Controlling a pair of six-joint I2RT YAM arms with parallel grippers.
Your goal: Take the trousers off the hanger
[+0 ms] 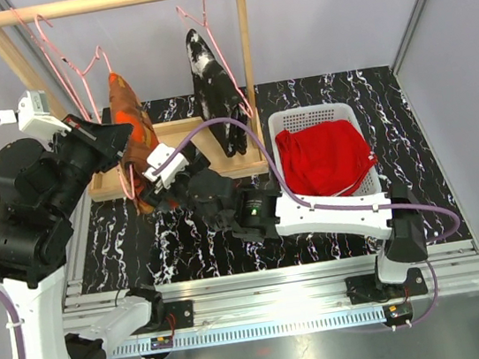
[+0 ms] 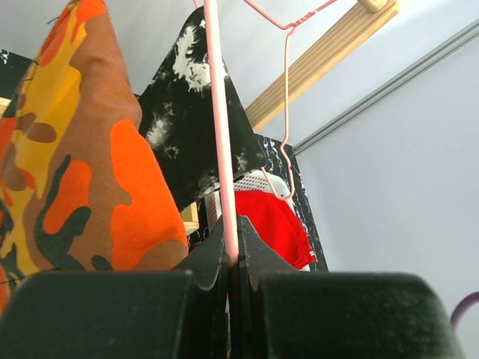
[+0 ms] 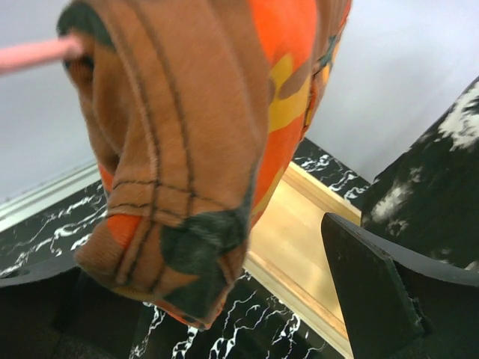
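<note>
While left tool (image 2: 232,228) pinches the hanger (image 2: 218,112), right tool (image 3: 202,280) gapes — flanking orange-brown trousers (image 3: 187,149).

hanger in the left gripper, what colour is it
Pink. The hanger shows best in the left wrist view.

A wooden rack (image 1: 107,0) stands at the back left of the black, white-veined tabletop (image 1: 391,113). A white slotted basket (image 1: 311,118) sits just right of the rack's base.

Bright, even light; the left end effector (image 2: 232,224) looms blurred up close.
</note>
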